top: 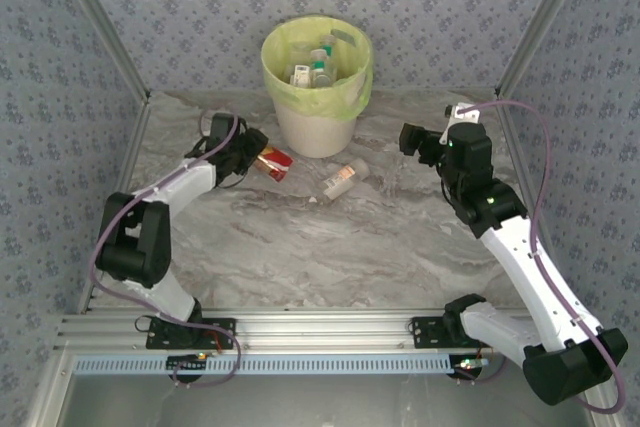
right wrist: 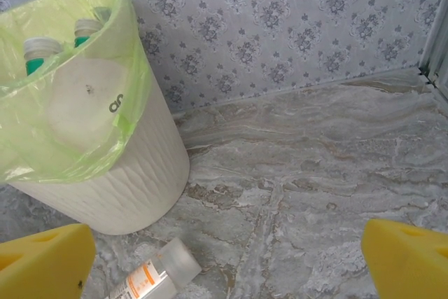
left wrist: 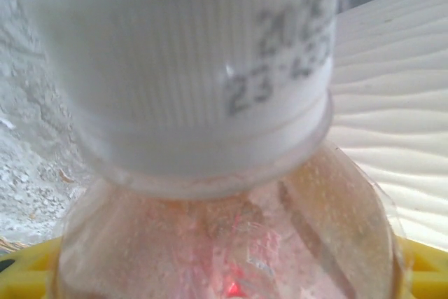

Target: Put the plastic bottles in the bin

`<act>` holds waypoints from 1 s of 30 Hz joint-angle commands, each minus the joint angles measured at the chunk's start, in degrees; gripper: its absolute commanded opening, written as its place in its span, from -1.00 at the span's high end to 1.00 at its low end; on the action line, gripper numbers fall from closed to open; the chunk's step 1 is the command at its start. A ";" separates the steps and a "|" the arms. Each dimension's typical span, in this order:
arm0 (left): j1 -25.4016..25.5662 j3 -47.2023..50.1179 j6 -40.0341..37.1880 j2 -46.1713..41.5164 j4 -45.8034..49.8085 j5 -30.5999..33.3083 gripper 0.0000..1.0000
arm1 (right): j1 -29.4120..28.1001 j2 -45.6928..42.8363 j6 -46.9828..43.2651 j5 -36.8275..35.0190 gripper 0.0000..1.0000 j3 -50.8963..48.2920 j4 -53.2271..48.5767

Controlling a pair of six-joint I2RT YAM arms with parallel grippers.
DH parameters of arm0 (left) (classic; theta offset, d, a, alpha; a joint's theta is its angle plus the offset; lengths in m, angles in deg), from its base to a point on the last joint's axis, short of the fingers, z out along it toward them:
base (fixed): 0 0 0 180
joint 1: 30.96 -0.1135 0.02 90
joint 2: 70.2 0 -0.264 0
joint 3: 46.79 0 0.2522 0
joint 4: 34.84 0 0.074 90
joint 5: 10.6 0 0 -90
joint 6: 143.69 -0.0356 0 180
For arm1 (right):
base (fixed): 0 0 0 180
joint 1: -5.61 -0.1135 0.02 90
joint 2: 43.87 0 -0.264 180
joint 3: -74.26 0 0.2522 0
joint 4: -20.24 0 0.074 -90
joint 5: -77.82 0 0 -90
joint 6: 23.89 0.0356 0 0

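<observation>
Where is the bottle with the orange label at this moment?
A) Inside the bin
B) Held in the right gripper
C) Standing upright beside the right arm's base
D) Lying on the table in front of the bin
D: the bottle with the orange label lies on its side on the table, just in front of the bin.

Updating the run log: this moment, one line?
left hand: grips red-label bottle | right hand: open | orange-label bottle: on table | bin: holds bottles

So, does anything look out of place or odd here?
An orange-labelled bottle lies on its side on the table in front of the bin, not inside it. Nothing looks spilled or damaged.
</observation>
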 commanded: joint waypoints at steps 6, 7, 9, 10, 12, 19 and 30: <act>-0.34 -11.97 -16.10 -5.90 4.68 6.88 -0.07 | 0.33 -1.05 -0.32 8.35 -1.00 -1.71 6.59; -0.32 -13.69 -17.57 -6.11 5.07 8.32 -0.07 | 0.24 -0.95 -0.18 8.28 -1.00 -1.61 6.57; -0.42 -17.22 -20.02 -6.32 5.66 10.81 -0.07 | 0.27 -0.90 0.19 7.86 -1.00 -1.58 6.64; -0.28 -18.92 -21.18 -6.24 5.31 11.59 -0.07 | 0.33 -0.88 0.32 7.59 -1.00 -1.56 6.61; -0.34 -22.59 -23.32 -5.67 3.91 11.58 -0.07 | 0.40 -0.86 0.64 7.15 -1.00 -1.53 6.64; 0.43 -32.67 -30.88 -2.80 -3.30 12.11 -0.08 | 0.36 -1.05 1.87 6.81 -1.00 -0.16 4.57; 4.56 -52.76 -47.92 8.02 -1.81 8.81 -0.09 | 0.29 -3.26 1.47 6.68 -1.00 -0.46 3.70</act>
